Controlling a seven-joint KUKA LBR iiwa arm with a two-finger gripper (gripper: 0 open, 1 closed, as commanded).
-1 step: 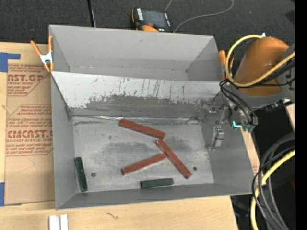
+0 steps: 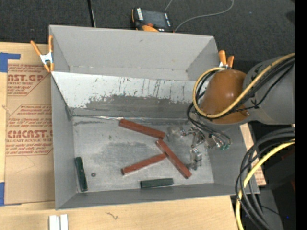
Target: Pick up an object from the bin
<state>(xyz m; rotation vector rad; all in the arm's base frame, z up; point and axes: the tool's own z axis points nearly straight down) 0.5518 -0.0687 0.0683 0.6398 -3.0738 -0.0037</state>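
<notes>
Claw (image 2: 195, 153) sits low at the bin's (image 2: 62, 143) right side, beside the nearest red stick (image 2: 172, 158). Whether it is open or closed cannot be told. Stick judged rigid and light; grip mid-length, across its width.

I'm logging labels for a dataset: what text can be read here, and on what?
"CAST.GP": red print on the cardboard left of the bin, start cut off.
"CAST": lower on the cardboard, first letters unclear.
Smaller red lines there: too small to read.
Inside the bin: no text seen.
</notes>
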